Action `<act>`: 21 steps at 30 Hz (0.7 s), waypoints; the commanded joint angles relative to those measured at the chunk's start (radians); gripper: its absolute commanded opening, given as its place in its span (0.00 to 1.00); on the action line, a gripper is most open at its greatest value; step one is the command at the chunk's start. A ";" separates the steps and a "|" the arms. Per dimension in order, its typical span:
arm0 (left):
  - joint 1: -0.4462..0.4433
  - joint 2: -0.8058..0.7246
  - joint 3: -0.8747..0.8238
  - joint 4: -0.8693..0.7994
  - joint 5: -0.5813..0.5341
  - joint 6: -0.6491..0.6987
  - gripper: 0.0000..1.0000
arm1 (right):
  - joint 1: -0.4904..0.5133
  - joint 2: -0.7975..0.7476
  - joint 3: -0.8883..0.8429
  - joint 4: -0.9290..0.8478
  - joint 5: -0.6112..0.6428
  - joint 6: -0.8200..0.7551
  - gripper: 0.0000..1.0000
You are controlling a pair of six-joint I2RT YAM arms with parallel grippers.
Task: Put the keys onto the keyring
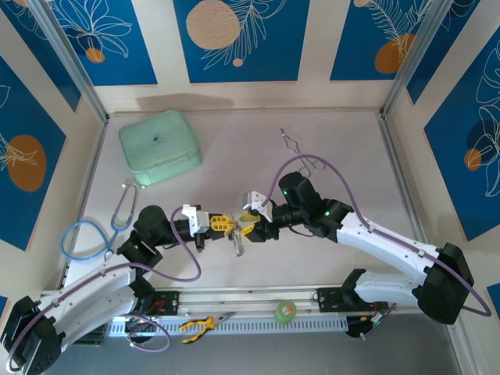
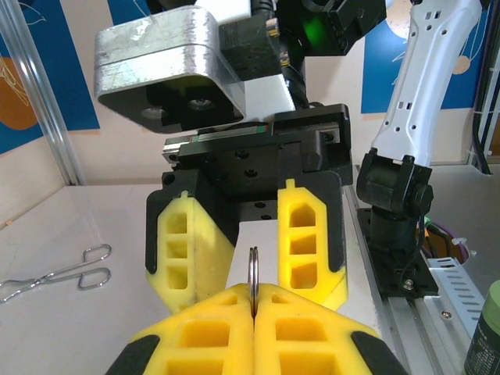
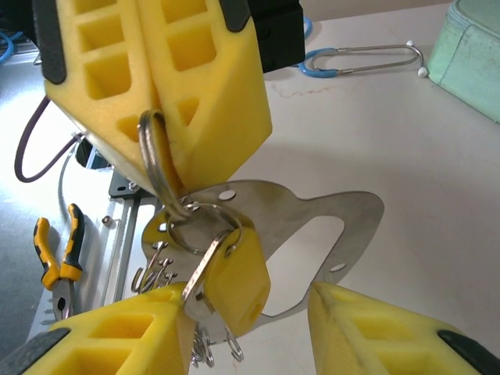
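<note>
1. Yellow-padded left gripper (image 1: pixel 222 225) clamps the thin silver keyring (image 2: pixel 254 275) above mid-table.
2. Below it, a small yellow-headed key (image 3: pixel 234 283) dangles between the right gripper's (image 3: pixel 247 303) parted fingers.
3. Beyond sits a mint-green rounded case (image 1: pixel 158 146).

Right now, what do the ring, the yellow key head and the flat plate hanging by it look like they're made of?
Ring: looks like polished steel, silvery with bright glints along its rounded edge.
Yellow key head: probably plastic, with an opaque, even colour and a soft matte surface.
Flat plate: seemingly thin sheet metal with a dull brushed grey sheen, small punched holes and a cut-out opening.
</note>
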 commanded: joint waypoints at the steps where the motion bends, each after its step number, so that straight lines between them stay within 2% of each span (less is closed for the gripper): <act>1: -0.005 0.002 0.005 0.048 0.006 -0.011 0.00 | 0.008 0.012 0.001 0.050 -0.015 0.019 0.37; 3: -0.004 0.002 0.005 0.046 0.006 -0.011 0.00 | 0.008 0.018 0.001 0.058 -0.011 0.023 0.32; 7: -0.004 0.001 0.005 0.041 0.005 -0.012 0.00 | 0.007 0.017 -0.001 0.067 -0.009 0.026 0.15; 10: -0.004 -0.007 0.011 0.015 -0.004 -0.002 0.00 | 0.007 0.005 0.008 0.046 0.012 0.018 0.07; 21: -0.004 -0.017 0.070 -0.232 -0.042 0.128 0.00 | 0.004 -0.062 0.083 -0.095 0.067 -0.054 0.00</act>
